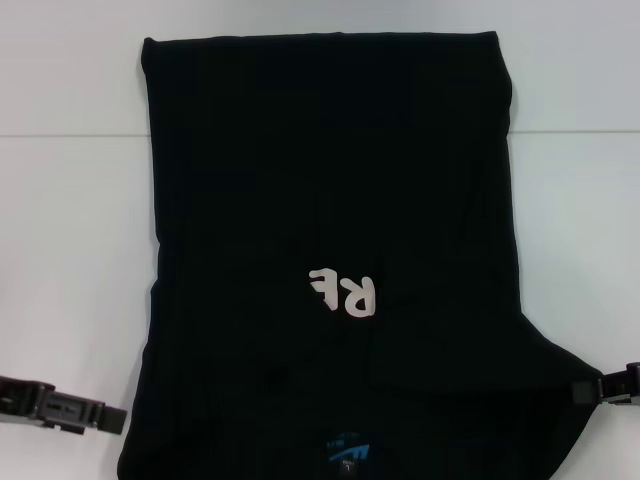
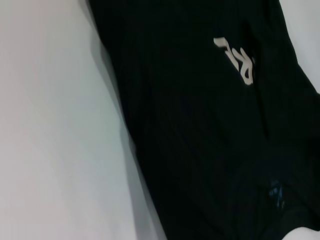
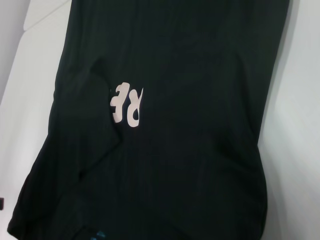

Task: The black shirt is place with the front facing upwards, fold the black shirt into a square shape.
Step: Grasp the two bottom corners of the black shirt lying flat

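Observation:
The black shirt [image 1: 330, 200] lies flat on the white table, collar end towards me, with both long sides folded inward over the front. Only the white letters "RE" [image 1: 345, 292] show, upside down, between the folded flaps. A small blue neck label [image 1: 346, 453] sits at the near edge. My left gripper [image 1: 112, 417] hangs low over the table just beside the shirt's near left edge. My right gripper [image 1: 592, 388] is at the tip of the sleeve that sticks out at the near right. The wrist views show the shirt [image 2: 210, 130] [image 3: 165, 125] and, in the right one, just the tip of my left gripper.
The white table [image 1: 70, 250] runs bare along both sides of the shirt. A thin seam [image 1: 60, 135] crosses the tabletop at the far end.

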### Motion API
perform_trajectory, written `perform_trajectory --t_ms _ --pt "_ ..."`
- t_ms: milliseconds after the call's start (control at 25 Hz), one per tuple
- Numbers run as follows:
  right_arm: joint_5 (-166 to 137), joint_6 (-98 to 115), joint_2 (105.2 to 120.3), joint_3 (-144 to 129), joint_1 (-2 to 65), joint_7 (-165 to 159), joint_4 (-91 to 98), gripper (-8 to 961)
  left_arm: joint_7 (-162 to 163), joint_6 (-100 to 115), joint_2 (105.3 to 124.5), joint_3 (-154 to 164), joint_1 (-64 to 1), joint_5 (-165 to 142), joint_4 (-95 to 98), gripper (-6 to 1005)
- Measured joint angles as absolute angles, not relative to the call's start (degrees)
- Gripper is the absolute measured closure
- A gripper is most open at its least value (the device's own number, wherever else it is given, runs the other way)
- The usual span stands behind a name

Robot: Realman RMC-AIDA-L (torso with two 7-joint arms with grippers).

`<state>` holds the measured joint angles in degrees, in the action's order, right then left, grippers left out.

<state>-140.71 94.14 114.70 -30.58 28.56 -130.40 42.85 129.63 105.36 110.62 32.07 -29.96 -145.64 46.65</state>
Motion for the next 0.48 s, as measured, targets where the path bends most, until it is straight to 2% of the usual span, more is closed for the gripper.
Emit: perform_trajectory --t_ms 480 --pt "-140.71 93.04 114.35 -29.99 28.71 -129.02 40.96 904 129.5 103.59 112.21 33.99 -30.2 -147.05 44.31 139"
